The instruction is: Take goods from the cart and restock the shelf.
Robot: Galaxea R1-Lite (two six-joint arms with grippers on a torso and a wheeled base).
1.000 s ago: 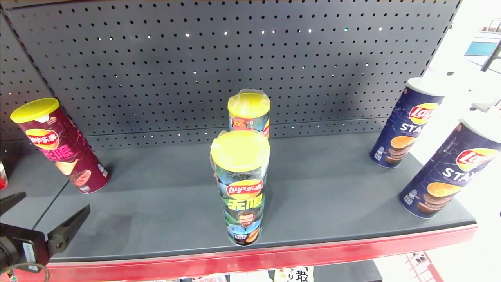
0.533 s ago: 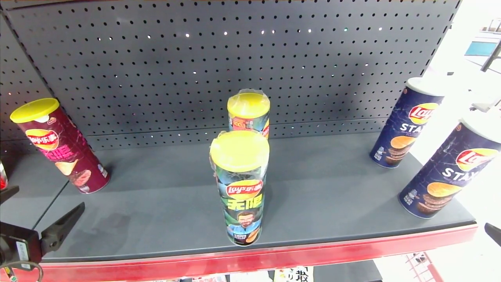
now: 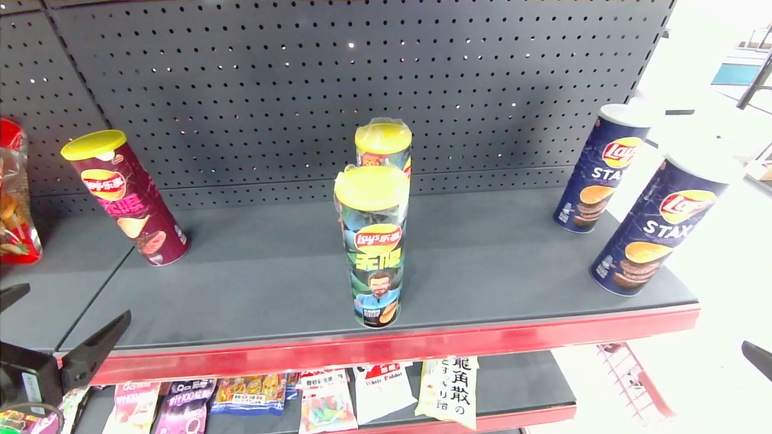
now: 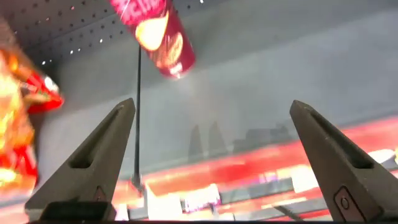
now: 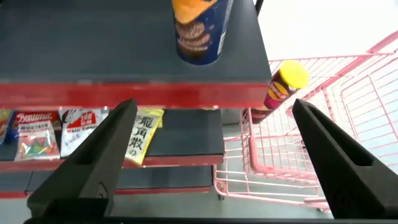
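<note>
Five chip cans were already standing on the dark grey metal shelf point(image 3: 241, 283) with the red front lip: the tall green-wrapped, yellow-lidded cardboard can point(image 3: 374, 247) front and centre, its twin can point(image 3: 383, 147) right behind it, a maroon yellow-lidded can point(image 3: 123, 199) well off to its left, and a navy white-lidded can point(image 3: 597, 172) plus a second navy can point(image 3: 654, 229) well off to its right. With wide gaps between them, I'd call it only partly stocked. Down past the green can's right, the pink wire cart point(image 5: 348, 124) held at least one maroon spare can point(image 5: 281, 87). The left gripper point(image 3: 75, 301) and right gripper point(image 5: 214, 102) hung low, far out to either side of the green can, jaws spread wide, carrying nothing, so fetching from the cart looked like what remained.
</note>
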